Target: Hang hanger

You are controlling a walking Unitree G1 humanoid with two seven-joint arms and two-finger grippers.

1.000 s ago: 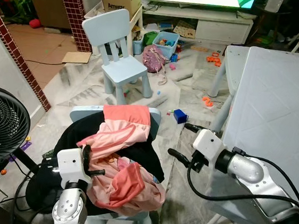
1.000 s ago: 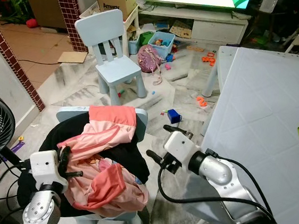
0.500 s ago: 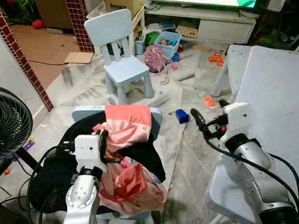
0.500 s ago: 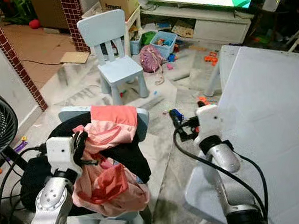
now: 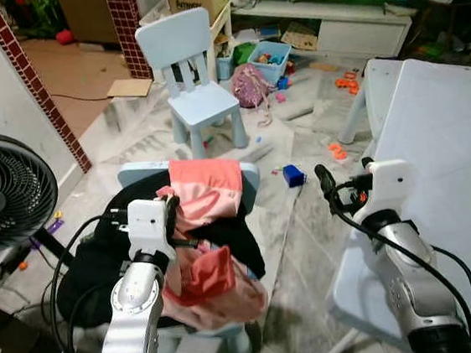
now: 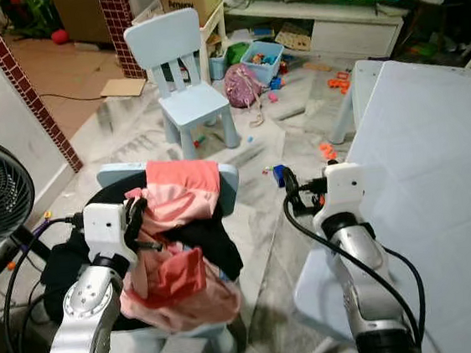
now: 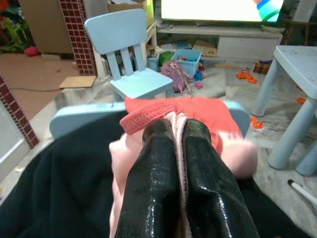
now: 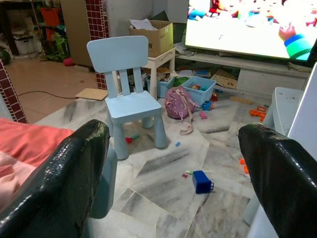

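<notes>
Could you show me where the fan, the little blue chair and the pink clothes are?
fan (image 5: 1,191), left eye view, on its round grille.
blue chair (image 5: 203,104), left eye view, on its seat.
pink clothes (image 5: 207,188), left eye view, on the fabric draped over the chair back.

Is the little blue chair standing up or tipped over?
Standing up: the blue chair has its legs on the floor, backrest pointing up.
</notes>
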